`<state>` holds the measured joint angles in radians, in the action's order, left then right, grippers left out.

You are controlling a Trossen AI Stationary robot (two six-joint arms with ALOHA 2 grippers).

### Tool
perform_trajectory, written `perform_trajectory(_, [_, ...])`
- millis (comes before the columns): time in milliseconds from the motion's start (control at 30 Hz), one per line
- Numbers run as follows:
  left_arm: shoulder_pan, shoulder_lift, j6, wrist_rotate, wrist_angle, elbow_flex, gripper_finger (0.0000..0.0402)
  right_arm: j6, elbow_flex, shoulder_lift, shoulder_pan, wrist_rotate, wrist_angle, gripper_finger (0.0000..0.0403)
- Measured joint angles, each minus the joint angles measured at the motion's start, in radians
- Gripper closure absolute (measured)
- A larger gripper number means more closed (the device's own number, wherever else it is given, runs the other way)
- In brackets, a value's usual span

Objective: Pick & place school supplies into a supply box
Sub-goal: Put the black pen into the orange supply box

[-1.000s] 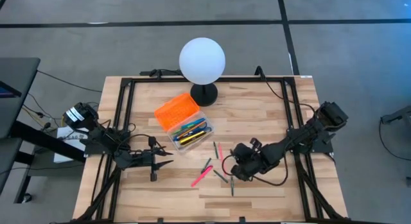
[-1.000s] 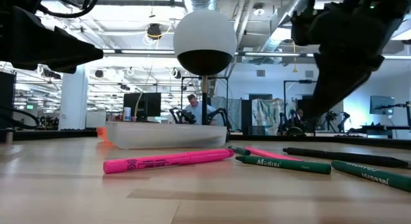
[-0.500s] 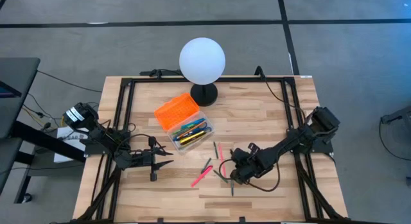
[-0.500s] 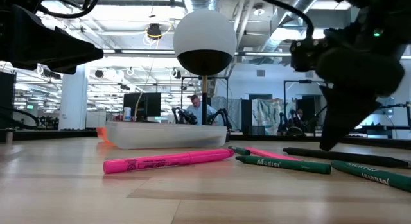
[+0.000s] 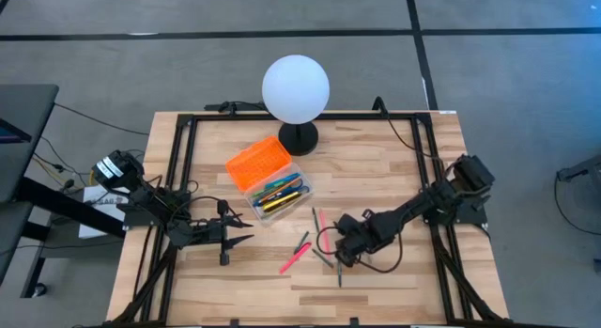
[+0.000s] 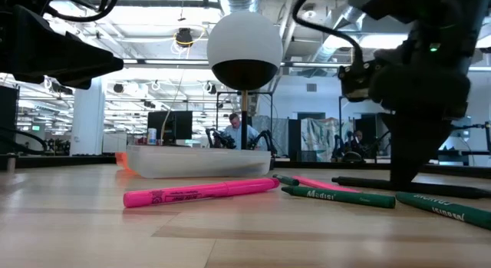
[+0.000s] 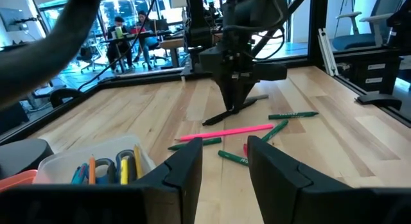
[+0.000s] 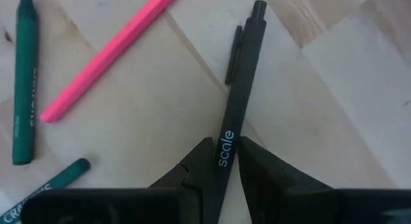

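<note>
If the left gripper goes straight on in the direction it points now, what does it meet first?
Probably the right arm: the left gripper, open and empty, points level over the long pink marker and the green crayons around it. Beyond them stands the right gripper on a black pen. Depth is unclear.

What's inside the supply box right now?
The supply box lies open, its orange lid flipped aside. Inside are several pens and markers, yellow, orange, blue and dark ones. Whatever lies beneath that top layer is covered, so no exact count.
</note>
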<state>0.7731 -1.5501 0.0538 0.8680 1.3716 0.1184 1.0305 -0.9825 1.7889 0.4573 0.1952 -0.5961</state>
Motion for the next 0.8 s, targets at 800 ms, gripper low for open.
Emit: perform_trajectory(800, [0.0, 0.0, -0.021, -0.001, 0.0, 0.0, 0.0283, -0.167, 0.0, -0.001, -0.059, -0.013, 0.001, 0.038])
